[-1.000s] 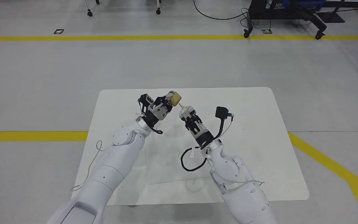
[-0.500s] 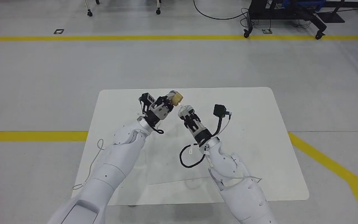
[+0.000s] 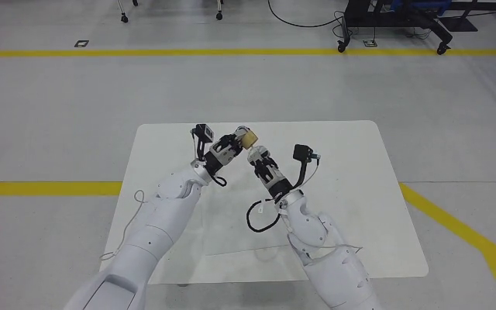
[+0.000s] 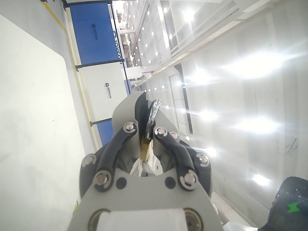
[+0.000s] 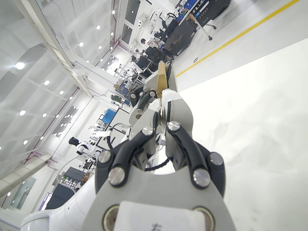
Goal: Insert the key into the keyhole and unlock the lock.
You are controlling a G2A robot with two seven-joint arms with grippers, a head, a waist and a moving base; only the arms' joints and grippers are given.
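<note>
A brass padlock (image 3: pixel 247 138) is held up above the white table (image 3: pixel 349 194), pinched in my left gripper (image 3: pixel 239 141), which is shut on it. In the left wrist view the brass body (image 4: pixel 146 148) and silver shackle (image 4: pixel 154 110) sit between the fingers of the left gripper (image 4: pixel 149 112). My right gripper (image 3: pixel 255 154) stands just below and right of the lock, shut on the thin silver key (image 5: pixel 163 114). From the right wrist view the right gripper (image 5: pixel 166 102) points the key at the padlock's (image 5: pixel 161 78) near end. Whether the key tip is inside the keyhole is hidden.
Both grippers meet over the table's far middle part. A yellow floor line (image 3: pixel 232 53) runs beyond the table, and a dark wheeled cart (image 3: pixel 403 19) stands far back right.
The left wrist has turned a little and the lock has shifted slightly right. The right gripper has edged up toward the lock, narrowing the gap.
</note>
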